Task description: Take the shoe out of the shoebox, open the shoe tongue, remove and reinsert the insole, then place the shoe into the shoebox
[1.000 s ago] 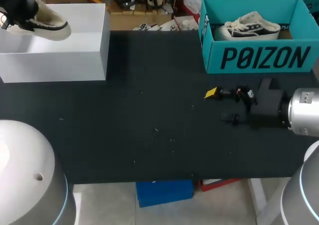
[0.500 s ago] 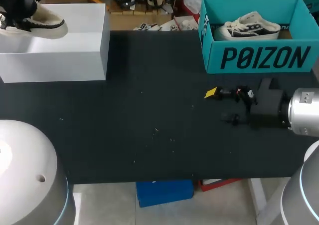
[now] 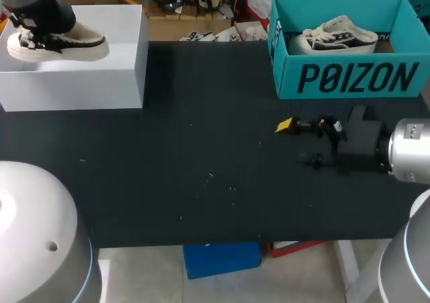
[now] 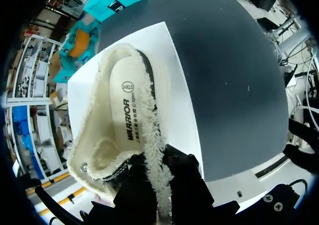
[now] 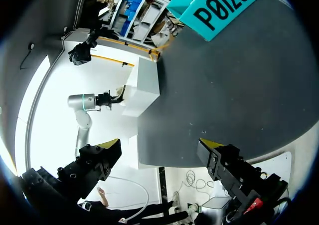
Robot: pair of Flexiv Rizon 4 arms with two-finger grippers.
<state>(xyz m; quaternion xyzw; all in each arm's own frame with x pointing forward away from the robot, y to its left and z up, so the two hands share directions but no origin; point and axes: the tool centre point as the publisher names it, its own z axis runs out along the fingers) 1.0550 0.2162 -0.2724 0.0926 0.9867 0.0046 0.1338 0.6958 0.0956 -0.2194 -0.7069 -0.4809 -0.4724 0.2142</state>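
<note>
A cream, fleece-lined shoe (image 3: 64, 46) with black laces hangs level above the white block (image 3: 101, 74) at the far left. My left gripper (image 3: 44, 26) holds it from above and is lowering it. In the left wrist view this gripper (image 4: 158, 187) is shut on the shoe's fleecy side wall (image 4: 152, 155), and the insole (image 4: 127, 112) lies inside the shoe. The teal shoebox (image 3: 349, 78) stands at the far right with a second shoe (image 3: 339, 35) in it. In front of the box my right gripper (image 3: 299, 142) hovers open and holds nothing; its yellow-tipped fingers (image 5: 112, 145) stand wide apart.
The black table (image 3: 201, 155) stretches between the white block and the shoebox. In the right wrist view the white block (image 5: 144, 88) and the teal shoebox (image 5: 219, 8) lie far ahead of the gripper (image 5: 160, 145).
My left arm has turned the shoe from a tilt to level and brought it down and slightly right over the white block. The right arm has not moved.
</note>
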